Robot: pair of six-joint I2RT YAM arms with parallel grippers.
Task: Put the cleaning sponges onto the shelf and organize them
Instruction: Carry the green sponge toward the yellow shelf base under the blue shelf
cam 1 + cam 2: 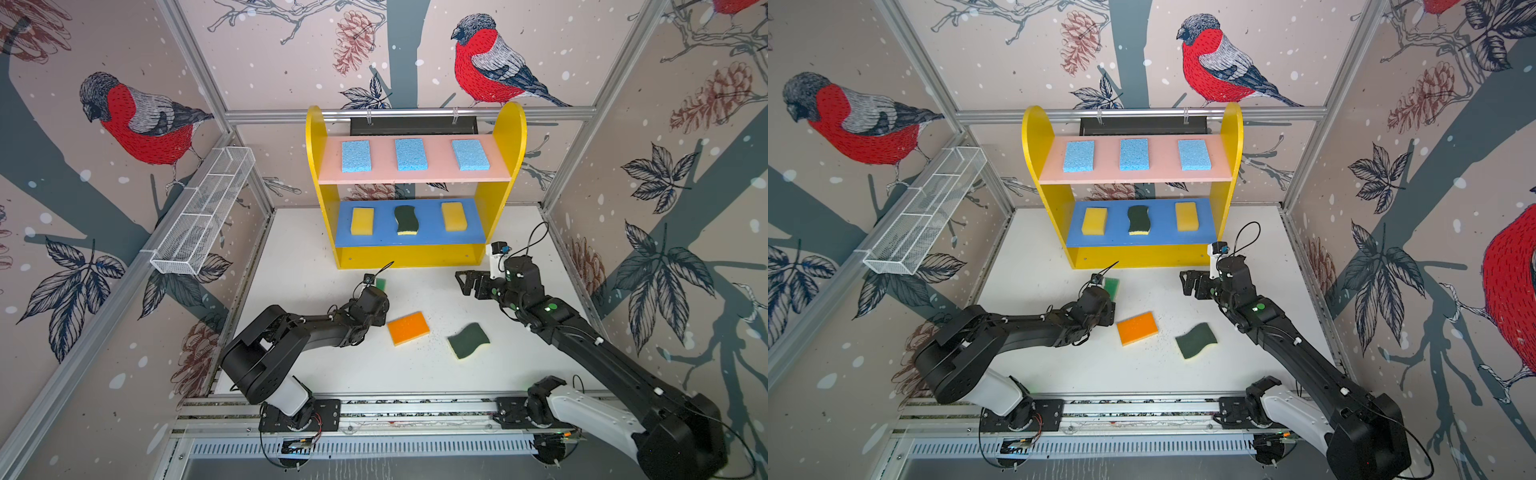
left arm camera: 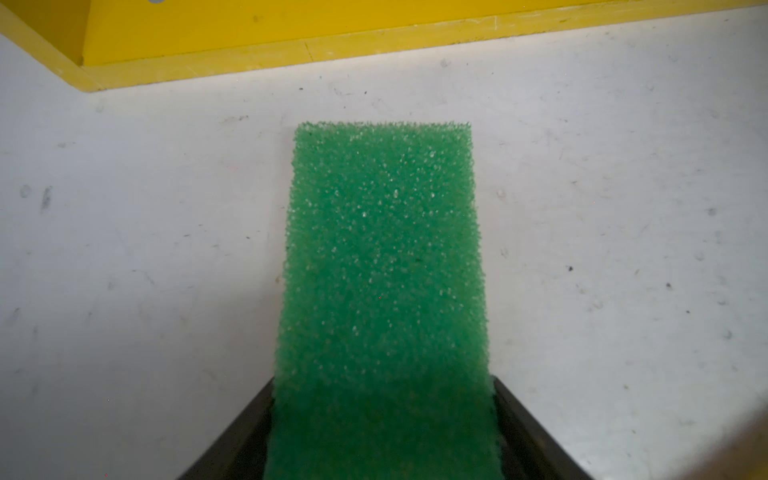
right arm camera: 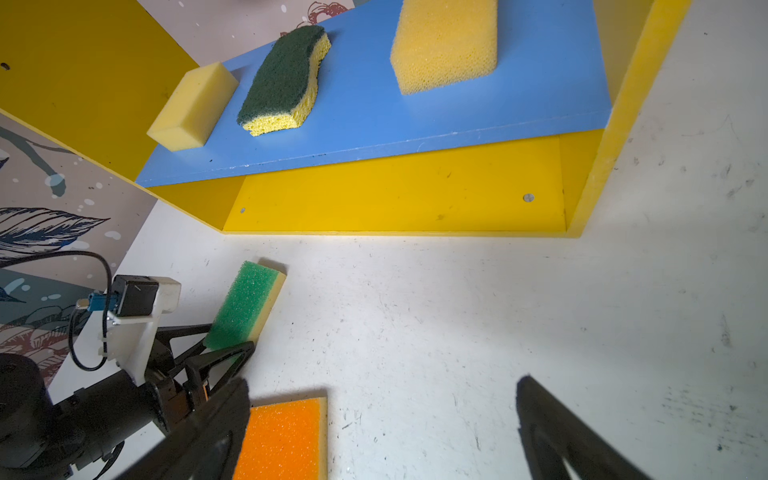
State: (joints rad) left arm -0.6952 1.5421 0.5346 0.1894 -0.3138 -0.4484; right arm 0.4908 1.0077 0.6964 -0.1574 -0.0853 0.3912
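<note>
The green-topped yellow rectangular sponge [image 2: 382, 270], lying at seven o'clock of the yellow-sided three-tier shelf [image 1: 509, 137], is clasped by the left gripper [image 2: 383, 386], while the right gripper [image 3: 382, 382] is held wide open, empty.

Bright, diffuse light; soft shadows on table [image 1: 374, 374]; wide-angle bowing at edges; wrist-view foreground blurred.

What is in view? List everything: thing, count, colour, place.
shelf: 1, yellow sides, back of table
light-blue sponges: 3, light blue, pink top board
yellow sponges: 2, yellow, blue middle board's ends
wavy scourers: 2, dark green, one middle board, one table
orange-topped sponge: 1, orange, table
green-topped sponge: 1, green, table before shelf
wire basket: 1, white, left wall
left pincer: 1, black, astride green-topped sponge
right pincer: 1, black, open, over table
</note>
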